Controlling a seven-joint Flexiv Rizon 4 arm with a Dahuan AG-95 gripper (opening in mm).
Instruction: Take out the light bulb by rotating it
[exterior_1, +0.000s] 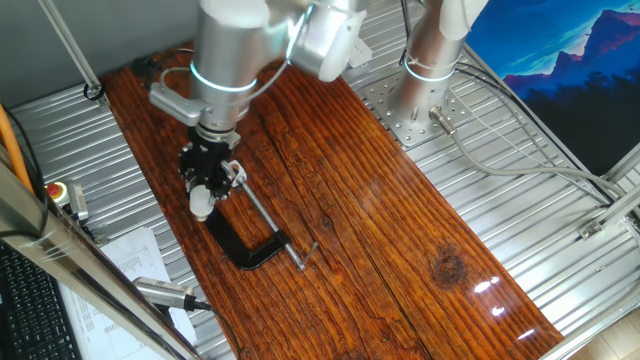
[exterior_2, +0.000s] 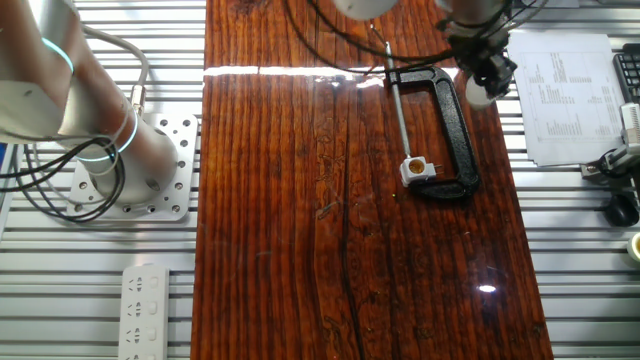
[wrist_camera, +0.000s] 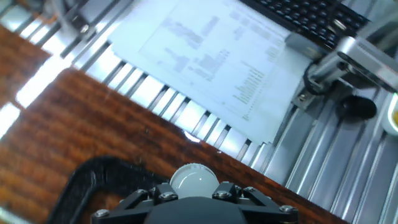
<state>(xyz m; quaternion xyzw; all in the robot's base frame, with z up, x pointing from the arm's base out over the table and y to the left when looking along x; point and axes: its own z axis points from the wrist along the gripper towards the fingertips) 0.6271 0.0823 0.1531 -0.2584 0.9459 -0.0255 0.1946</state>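
White light bulb (exterior_1: 202, 203), black C-clamp (exterior_2: 452, 135) w/ steel screw, reddish-brown striped wood table (exterior_2: 300, 250), white socket block (exterior_2: 416, 169) w/ orange centre.

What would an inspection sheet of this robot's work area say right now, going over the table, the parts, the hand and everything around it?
Surface: glossy brown wooden board on a ribbed metal table.
Job's things: light bulb, white and round, held at the gripper's tip, away from the socket block, whose orange centre shows.
Clutter: black C-clamp lying flat, holding the socket block.
Gripper: black fingers closed around the light bulb, above the board's edge.
Cables: grey cables looped by the arm's base; more trail across the table.
Surroundings: printed paper, keyboard, power strip, red button, blue poster.
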